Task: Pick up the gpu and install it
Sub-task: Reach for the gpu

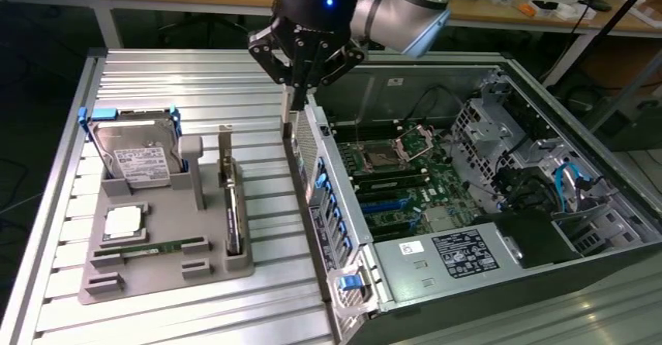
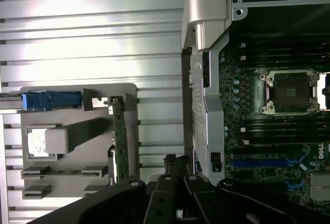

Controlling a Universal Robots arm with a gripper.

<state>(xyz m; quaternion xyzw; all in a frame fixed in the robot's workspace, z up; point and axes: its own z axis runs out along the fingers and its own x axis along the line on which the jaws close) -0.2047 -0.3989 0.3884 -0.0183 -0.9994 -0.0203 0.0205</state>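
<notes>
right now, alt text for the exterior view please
A robot arm's shut gripper hangs over the edge of an open computer case. On the exterior view's left, a grey tray holds the graphics card standing on edge, beside a hard drive.

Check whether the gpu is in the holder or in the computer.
In the holder: the gpu stands on edge in it, outside the computer.

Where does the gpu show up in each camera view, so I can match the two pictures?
Exterior view: the gpu stands on edge in the gray holder, on the side facing the computer case.
Wrist view: the gpu runs along the gray holder's edge nearest the computer case.
Shared landmark: the blue hard drive carrier on the same holder.
</notes>
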